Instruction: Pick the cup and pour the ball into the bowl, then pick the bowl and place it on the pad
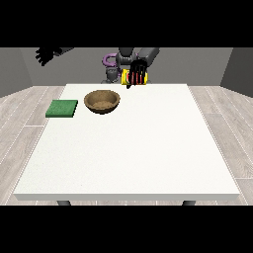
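Note:
A brown wooden bowl [102, 102] stands on the white table [133, 148] near its far edge, left of the middle. Left of it lies a flat green pad [62, 108], close to the table's left edge. A red and yellow cup [136, 77] is held in the air above the table's far edge, right of the bowl and higher than its rim. The hand at the view's right [138, 69] has its black fingers curled round that cup. The ball does not show. The hand at the view's left [45, 55] hangs raised, far off the table's left side.
The robot's torso [118, 62] stands behind the table's far edge. Grey walls and a wood floor surround the table.

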You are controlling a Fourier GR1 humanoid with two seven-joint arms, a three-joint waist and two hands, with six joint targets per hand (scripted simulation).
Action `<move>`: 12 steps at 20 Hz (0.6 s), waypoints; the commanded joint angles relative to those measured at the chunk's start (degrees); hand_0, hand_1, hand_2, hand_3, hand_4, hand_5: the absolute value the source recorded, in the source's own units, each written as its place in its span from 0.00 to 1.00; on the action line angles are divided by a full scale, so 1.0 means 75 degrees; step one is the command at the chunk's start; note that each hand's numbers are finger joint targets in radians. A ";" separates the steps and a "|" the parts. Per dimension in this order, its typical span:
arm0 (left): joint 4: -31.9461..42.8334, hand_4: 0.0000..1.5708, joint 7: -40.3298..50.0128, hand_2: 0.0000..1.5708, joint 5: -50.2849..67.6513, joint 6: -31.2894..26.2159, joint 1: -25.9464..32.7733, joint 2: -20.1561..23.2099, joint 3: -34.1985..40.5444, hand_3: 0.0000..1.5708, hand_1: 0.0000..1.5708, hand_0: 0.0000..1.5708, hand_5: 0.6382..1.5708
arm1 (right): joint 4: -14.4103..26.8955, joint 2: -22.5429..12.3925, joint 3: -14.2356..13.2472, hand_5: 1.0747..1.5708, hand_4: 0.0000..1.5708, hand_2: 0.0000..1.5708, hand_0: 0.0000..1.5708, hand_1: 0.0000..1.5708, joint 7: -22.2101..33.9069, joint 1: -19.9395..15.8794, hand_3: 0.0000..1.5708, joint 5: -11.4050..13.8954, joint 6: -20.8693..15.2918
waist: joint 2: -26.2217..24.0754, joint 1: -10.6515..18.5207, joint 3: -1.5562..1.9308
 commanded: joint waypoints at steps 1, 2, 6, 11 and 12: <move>-0.0338 0.64 0.1036 1.00 -0.0652 -0.0638 -0.0428 -0.0250 -0.0447 0.77 0.50 0.50 1.00 | 0.0362 0.0056 -0.0076 0.99 0.42 0.00 0.00 0.00 -0.0573 -0.0191 0.00 0.0172 -0.0013 | 0.0295 0.0112 -0.0007; -0.0487 0.60 0.1432 1.00 -0.0713 -0.0936 -0.0217 -0.0253 -0.0739 0.77 0.51 0.51 1.00 | 0.0459 -0.0136 -0.0048 0.98 0.42 0.00 0.00 0.00 -0.0302 -0.0011 0.00 0.0074 0.0318 | -0.0048 -0.0077 -0.0007; -0.0906 0.48 0.2358 1.00 -0.1166 -0.1786 -0.0399 -0.0259 -0.1549 0.77 0.29 0.29 1.00 | 0.0373 0.0238 0.0417 0.98 0.42 0.00 0.00 0.00 -0.0216 -0.0437 0.00 0.0448 -0.0042 | 0.0035 -0.0433 -0.0009; -0.1619 0.52 0.2388 0.69 -0.1278 -0.3202 -0.0371 -0.0262 -0.2406 0.90 0.00 0.00 1.00 | 0.0565 0.0133 0.0327 0.98 0.43 0.00 0.00 0.00 -0.0066 -0.0748 0.00 0.0167 0.0215 | -0.0017 -0.0654 -0.0008; -0.1525 0.54 0.1999 0.72 -0.1265 -0.3508 -0.0964 -0.0262 -0.2073 0.92 0.00 0.00 1.00 | 0.0582 0.0185 0.0354 0.98 0.43 0.00 0.00 0.00 -0.0253 -0.0632 0.00 0.0248 0.0249 | 0.0174 -0.0572 -0.0008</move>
